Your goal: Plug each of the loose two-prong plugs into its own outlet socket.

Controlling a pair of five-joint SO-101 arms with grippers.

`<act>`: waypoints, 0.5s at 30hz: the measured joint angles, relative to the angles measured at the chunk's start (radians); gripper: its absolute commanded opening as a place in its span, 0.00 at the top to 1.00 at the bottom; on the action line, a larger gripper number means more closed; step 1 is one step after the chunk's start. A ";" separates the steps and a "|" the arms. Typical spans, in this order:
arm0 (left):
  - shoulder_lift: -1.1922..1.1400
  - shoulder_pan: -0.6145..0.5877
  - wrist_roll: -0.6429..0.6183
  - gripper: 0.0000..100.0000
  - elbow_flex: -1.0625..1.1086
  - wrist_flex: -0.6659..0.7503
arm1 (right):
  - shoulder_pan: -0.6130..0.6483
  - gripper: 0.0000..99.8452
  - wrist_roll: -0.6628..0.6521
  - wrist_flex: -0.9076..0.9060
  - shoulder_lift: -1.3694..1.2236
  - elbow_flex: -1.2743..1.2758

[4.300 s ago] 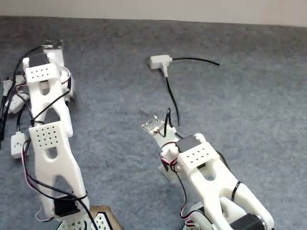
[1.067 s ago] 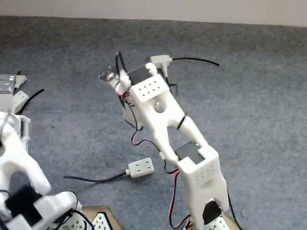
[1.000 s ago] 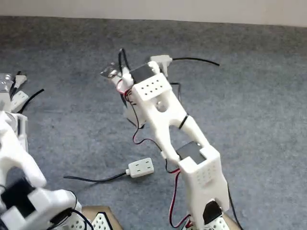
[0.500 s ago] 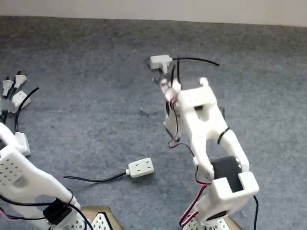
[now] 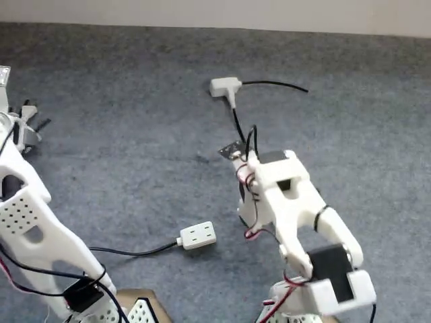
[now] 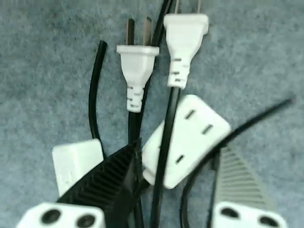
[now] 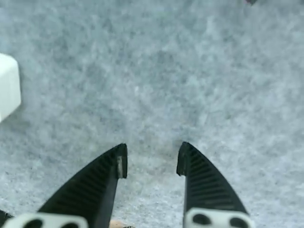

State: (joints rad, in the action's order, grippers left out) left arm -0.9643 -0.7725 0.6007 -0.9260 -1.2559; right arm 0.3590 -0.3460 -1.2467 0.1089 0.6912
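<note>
Reference item: corded outlet socket [image 5: 198, 235], on grey carpet [image 5: 135, 134].

1. Left gripper [image 6: 179, 148]: far left of the reference. Fingers apart, straddling a second socket block [image 6: 190, 137] and black cords [image 6: 164, 142]. First two-prong plug [image 6: 135, 66] and second two-prong plug [image 6: 183, 42] lie loose just past the block.
2. Right gripper [image 7: 152, 161]: right of the reference. Fingers apart over bare carpet.
3. T-shaped plug [image 5: 225, 86]: beyond the reference and well apart from it.

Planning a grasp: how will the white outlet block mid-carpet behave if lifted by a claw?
The outlet block looks like a small rigid plastic box, so probably light and stiff. Its black cord curves loosely over the carpet, so it likely flops and drags behind. Flat sides suggest it won't roll.
</note>
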 measured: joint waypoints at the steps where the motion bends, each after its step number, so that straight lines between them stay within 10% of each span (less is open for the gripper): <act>1: -0.021 0.006 0.000 0.83 -0.040 -0.006 | 0.000 0.82 0.000 0.002 0.026 0.020; 15: -0.206 0.038 0.002 0.85 -0.330 -0.095 | 0.002 0.82 0.000 0.003 0.236 0.189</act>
State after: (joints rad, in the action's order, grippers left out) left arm -1.1699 -0.7342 0.6022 -1.2559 -1.3510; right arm 0.3606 -0.3460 -1.2436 0.3452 0.8800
